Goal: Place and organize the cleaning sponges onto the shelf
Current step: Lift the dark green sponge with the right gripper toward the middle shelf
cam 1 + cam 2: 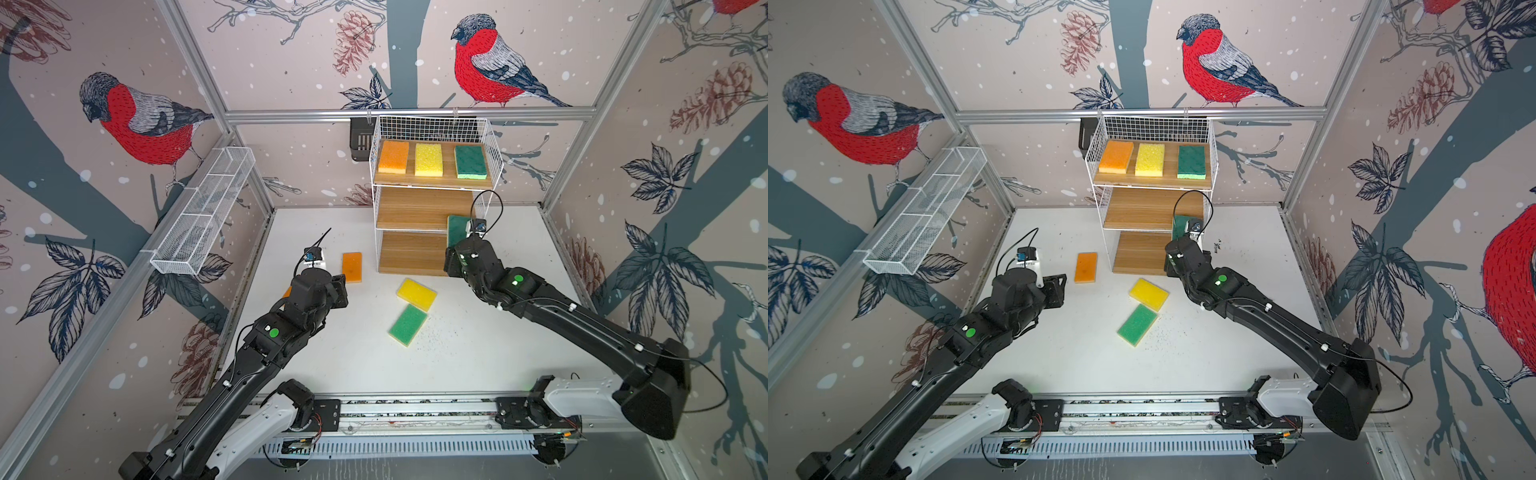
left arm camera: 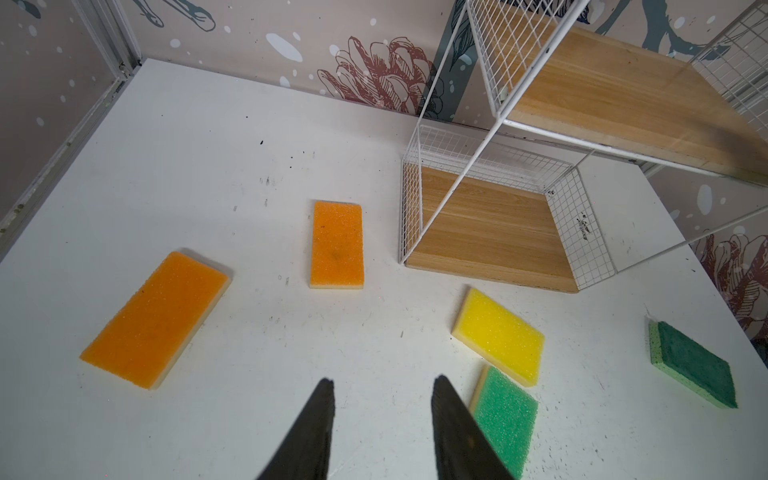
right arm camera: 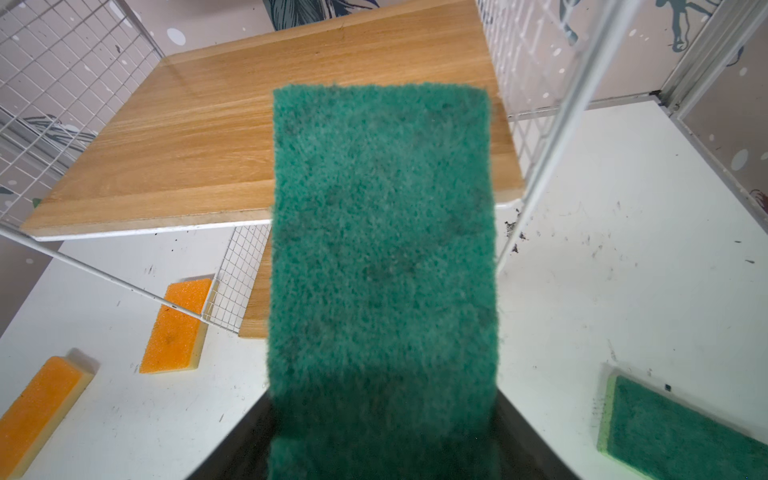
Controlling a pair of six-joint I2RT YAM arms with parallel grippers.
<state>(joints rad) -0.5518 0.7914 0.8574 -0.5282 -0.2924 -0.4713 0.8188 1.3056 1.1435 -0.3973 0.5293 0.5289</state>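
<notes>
The shelf stands at the back of the table. Its top board carries an orange sponge, a yellow sponge and a dark green sponge in a row. My right gripper is shut on another dark green sponge, which it holds at the right front corner of the middle board. My left gripper hangs open and empty over the table. Around it lie two orange sponges, a yellow one, a light green one and a dark green one.
A long white mesh trough hangs on the left wall. A small black basket hangs behind the shelf's top left corner. The arms' base rail runs along the table's front edge. Dark crumbs dot the table by the light green sponge.
</notes>
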